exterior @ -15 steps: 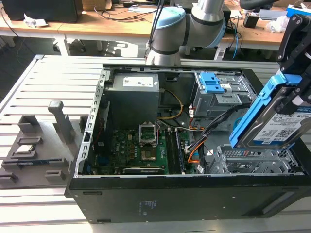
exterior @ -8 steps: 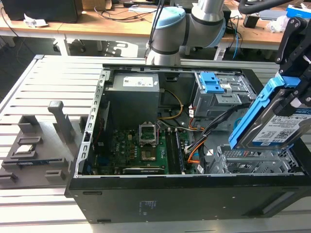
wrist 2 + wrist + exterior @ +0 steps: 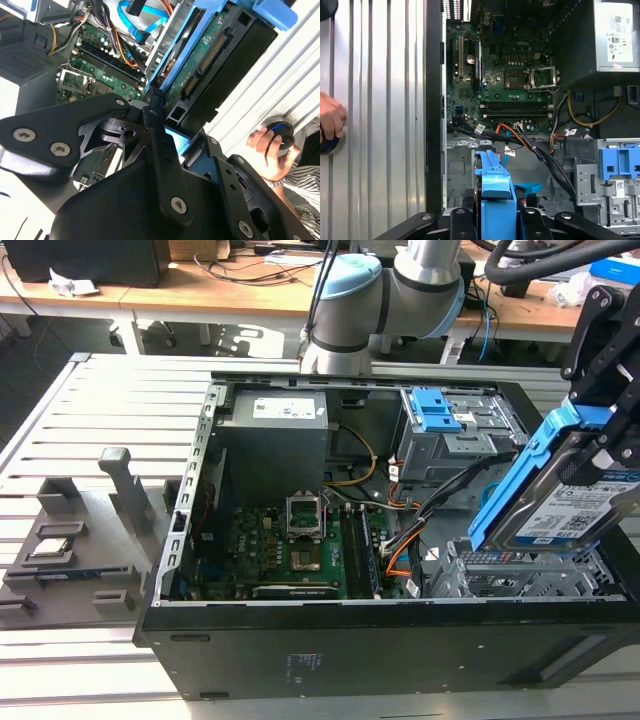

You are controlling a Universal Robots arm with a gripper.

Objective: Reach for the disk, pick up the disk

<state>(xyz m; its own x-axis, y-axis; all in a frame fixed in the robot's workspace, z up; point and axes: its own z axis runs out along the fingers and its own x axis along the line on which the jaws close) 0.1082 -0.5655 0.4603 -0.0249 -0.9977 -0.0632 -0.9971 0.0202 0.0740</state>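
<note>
- The chip (image 3: 52,549) sits on the grey tray (image 3: 75,570) at the exterior view's left, well apart from the arm. I see little risk to it from here.
- The case (image 3: 330,640) lies open on the slatted desk (image 3: 90,420), with the board (image 3: 290,555) bare inside. If the grip failed, I judge the load could fall onto the board or the empty socket (image 3: 303,515).
- Loose cables (image 3: 400,540) run between the board and the drive cage (image 3: 520,570). They lie close under the lifted load, and a low sideways move could snag them.
- The disk (image 3: 565,505) is at the exterior view's right, raised above the cage and tilted, its blue bracket (image 3: 520,480) uppermost along one edge.
- The jaws (image 3: 600,455) are closed on the disk. In the second wrist view they (image 3: 167,130) pinch it near one end, so much of the drive hangs beyond the hold. That long overhang could let it swing or slip.
- Part of the hold looks to be on the bracket (image 3: 495,187), seen edge-on in the first wrist view. Plastic may flex, and I judge that a weak point.
- A person's hand (image 3: 265,150) rests on a round control (image 3: 281,136) near the case. A wide swing of the arm could come near it.
</note>
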